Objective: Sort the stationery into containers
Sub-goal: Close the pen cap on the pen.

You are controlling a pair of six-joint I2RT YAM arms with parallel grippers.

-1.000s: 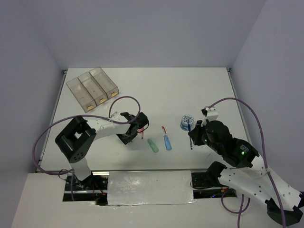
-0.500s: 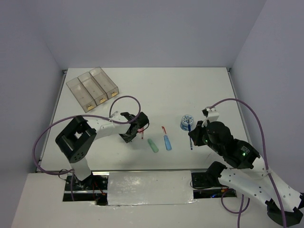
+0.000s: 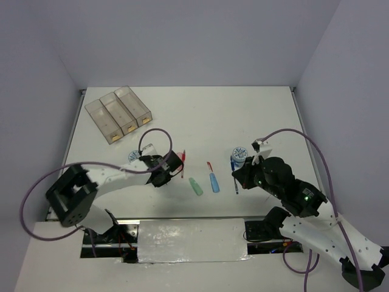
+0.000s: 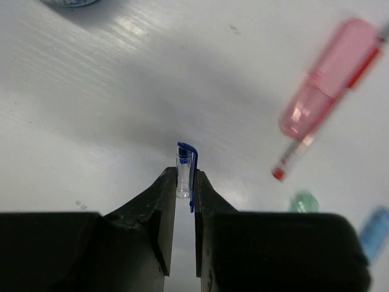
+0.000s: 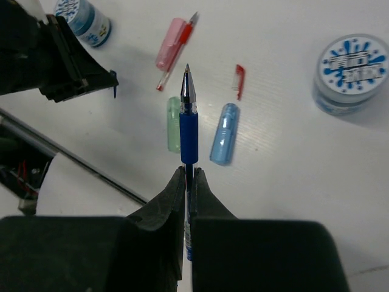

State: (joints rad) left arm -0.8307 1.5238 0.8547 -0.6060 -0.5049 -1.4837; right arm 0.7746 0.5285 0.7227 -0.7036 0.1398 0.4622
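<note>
Two tools each had something small pinched. The left tool [image 4: 185, 182] was narrowed onto a blue cap [image 4: 185, 167], gripped only at the very fingertips, over the counter [image 3: 255, 115] just left of the green bar [image 3: 195, 186]. The right tool [image 5: 186, 173] was closed tight on a blue pen [image 5: 188, 118], held near its middle so that the tip stuck out ahead and about half the barrel behind, just right of the green bar. A blue bar [image 3: 214, 182] lay beside the green bar, a red cap [image 3: 209, 166] just beyond it, and a pink bar [image 5: 172, 48] with a red pen [image 3: 183, 164] lay together beyond it as well. The containers [image 3: 100, 117] sat well apart from the green bar, off to its far left, and appeared to hold no stationery yet.

The likeliest trouble was the cap. With so little of it between the pads, it could twist or pop out during a quick swing. The pen's long overhang could pivot in the grip, or land across a narrow container rim instead of inside. Both arms worked close around the green bar, so a careless crossing could knock the loose pieces or bump the other arm.
</note>
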